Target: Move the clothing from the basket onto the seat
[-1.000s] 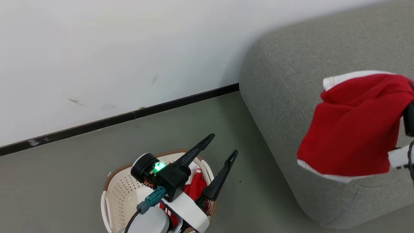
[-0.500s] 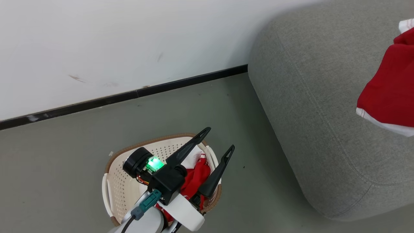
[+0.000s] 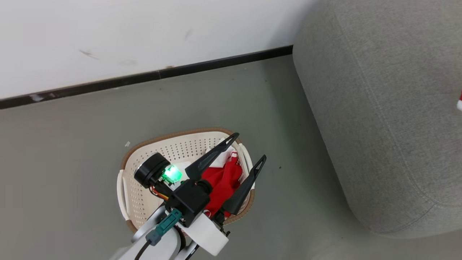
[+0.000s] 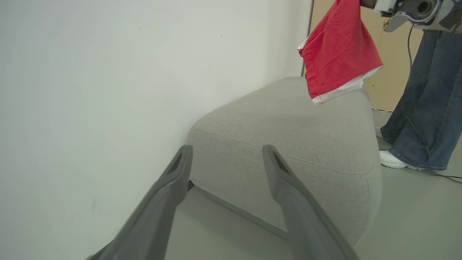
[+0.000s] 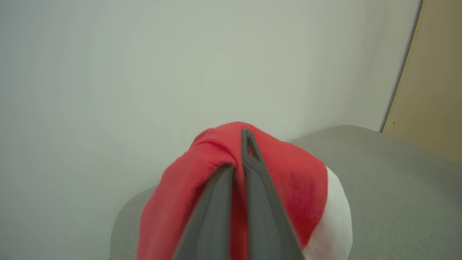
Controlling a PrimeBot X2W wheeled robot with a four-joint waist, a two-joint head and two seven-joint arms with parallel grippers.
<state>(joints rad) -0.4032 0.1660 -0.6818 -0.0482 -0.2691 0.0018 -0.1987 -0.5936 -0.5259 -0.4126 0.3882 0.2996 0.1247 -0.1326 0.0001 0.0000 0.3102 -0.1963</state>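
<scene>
The cream basket (image 3: 144, 202) stands on the floor with red clothing (image 3: 223, 182) lying in its right half. My left gripper (image 3: 249, 146) hovers open above that clothing, its fingers (image 4: 173, 180) apart and empty. The grey seat (image 3: 379, 108) is to the right. My right gripper (image 5: 240, 159) is shut on a red garment with a white hem (image 5: 288, 180). The left wrist view shows this garment (image 4: 335, 54) hanging in the air above the seat (image 4: 288, 119). A sliver of it (image 3: 460, 103) shows at the head view's right edge.
A white wall with a black baseboard (image 3: 144, 77) runs behind the basket. Grey floor (image 3: 288, 162) lies between basket and seat. A person's legs in jeans (image 4: 426, 108) and a white shoe (image 4: 393, 160) stand beyond the seat's far end, near a cable on the floor.
The head camera has shifted. The red garment in my right gripper has moved right across the seat, almost out of the head view. My left gripper stays open over the basket.
</scene>
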